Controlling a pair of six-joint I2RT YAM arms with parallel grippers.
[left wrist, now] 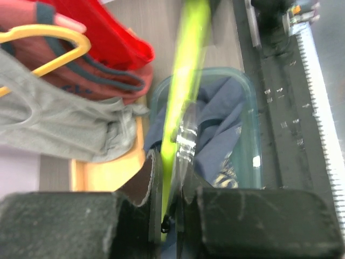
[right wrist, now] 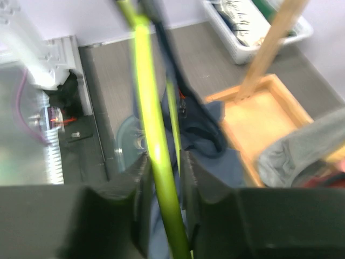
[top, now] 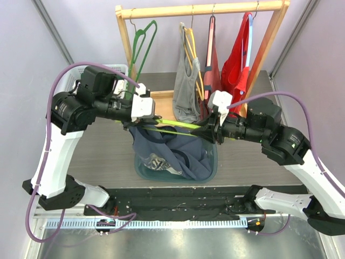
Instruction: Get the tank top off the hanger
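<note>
Status: partway, not finished.

- The lime hanger is off the rack and lies roughly level, spanned between the two arms over the clear bin on the near part of the surface.
- The dark blue tank top is mostly slumped inside the bin. The fabric at its left end climbs to the hanger right by the left claw. The right wrist view shows a dark strap running alongside the bar. I read it as not yet free, with at least one strap hooked.
- The left claw is clamped tight on the hanger's left end, bar pinched between the pads.
- The right claw has its jaws narrowed around the hanger's right end. The pads look to be against the bar on both sides, but that wrist view is blurred, so grip firmness is unconfirmed.
- I can't tell whether the right-side strap has cleared. The claw and fabric hide that end.

Done, judging by the layout: hanger off the rack, garment body dropped into the bin.
Left: slip the remaining strap(s) off the bar ends so the hanger comes away bare and the top lies fully in the bin.

The other garments on the rack at the far side look untouched.
</note>
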